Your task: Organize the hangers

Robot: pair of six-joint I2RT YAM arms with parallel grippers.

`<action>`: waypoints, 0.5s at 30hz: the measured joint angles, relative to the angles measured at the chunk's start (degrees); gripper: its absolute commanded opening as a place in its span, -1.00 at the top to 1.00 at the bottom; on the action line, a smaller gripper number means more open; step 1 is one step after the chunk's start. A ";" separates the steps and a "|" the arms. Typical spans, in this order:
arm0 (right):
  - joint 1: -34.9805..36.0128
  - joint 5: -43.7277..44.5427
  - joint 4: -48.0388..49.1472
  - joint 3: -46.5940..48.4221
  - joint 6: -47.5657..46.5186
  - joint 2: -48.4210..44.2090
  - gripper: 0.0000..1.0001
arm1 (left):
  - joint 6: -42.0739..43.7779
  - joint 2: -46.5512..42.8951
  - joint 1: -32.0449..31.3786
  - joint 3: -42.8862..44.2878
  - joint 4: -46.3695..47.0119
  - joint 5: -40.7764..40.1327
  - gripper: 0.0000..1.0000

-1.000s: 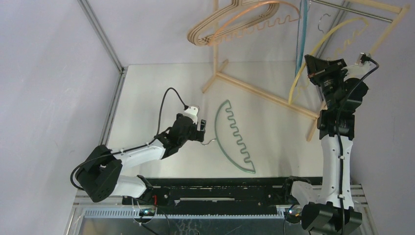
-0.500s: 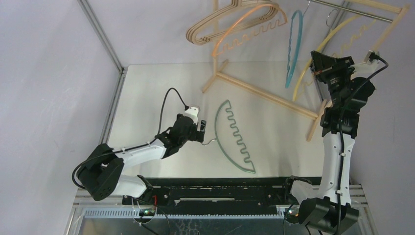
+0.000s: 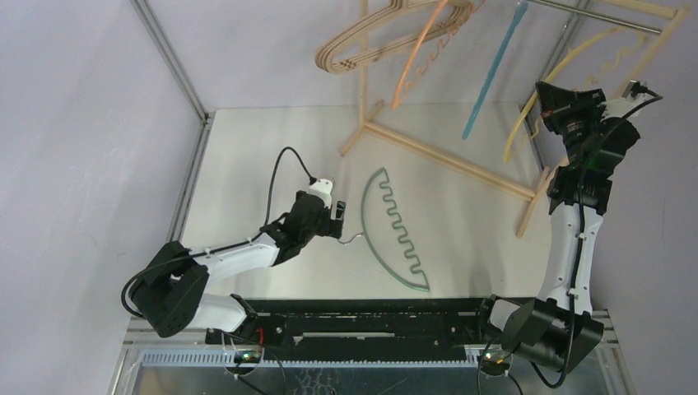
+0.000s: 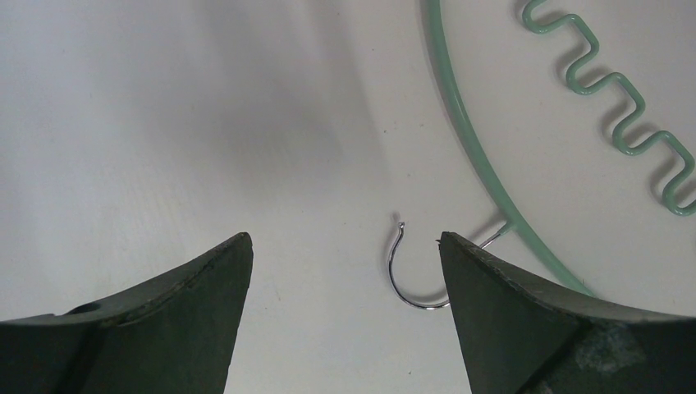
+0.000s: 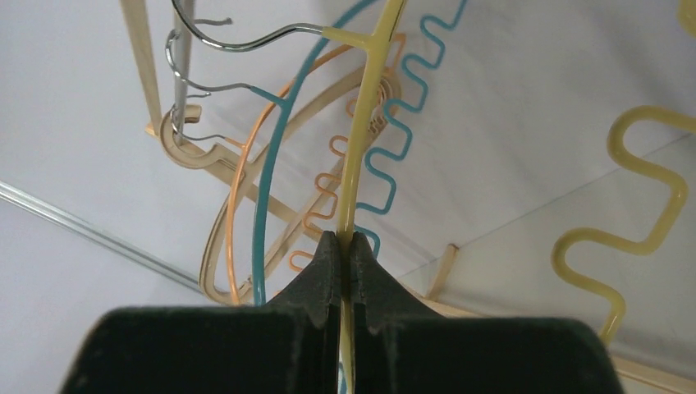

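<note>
Hangers' yellow one (image 5: 353, 189) was clamped by the right gripper (image 5: 341, 238); left gripper (image 4: 345, 238) was spread over the teal hanger's (image 4: 460, 123) hook (image 4: 402, 275).

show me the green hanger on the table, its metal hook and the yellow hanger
green hanger (image 3: 377, 256), top external view, its curved arch
metal hook (image 4: 391, 275), left wrist view, its bend
yellow hanger (image 5: 353, 156), right wrist view, its arch

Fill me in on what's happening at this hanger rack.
The right gripper is shut on the yellow hanger, whose hook is over the rack's metal rod. The blue hanger, orange hanger and wooden hangers hang there too. The left gripper has its fingers open around the hook of the teal hanger, which lies flat on the table.
</note>
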 measured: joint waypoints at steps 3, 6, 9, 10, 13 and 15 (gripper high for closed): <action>-0.09 -0.50 -0.26 -0.02 -0.07 0.85 0.64 | 0.00 0.04 0.11 0.00 0.00 0.00 -0.77; -0.20 -0.98 -0.61 -0.85 -0.44 0.92 0.43 | 0.00 0.26 0.11 0.00 0.00 0.02 -0.77; -0.09 -1.25 -1.62 -2.21 -1.90 0.22 0.49 | 0.00 0.37 0.11 0.00 -0.02 0.04 -0.76; 0.09 -1.27 -2.58 -2.62 -2.51 -0.26 0.50 | 0.00 0.37 0.11 0.00 -0.02 0.04 -0.76; 0.46 -1.53 -5.77 -3.34 -3.34 -1.73 0.72 | -0.02 0.42 0.13 0.00 0.00 0.09 -0.76; 0.68 -2.16 -6.01 -3.48 -4.20 -2.45 0.96 | -0.04 0.59 0.13 0.00 0.02 0.15 -0.76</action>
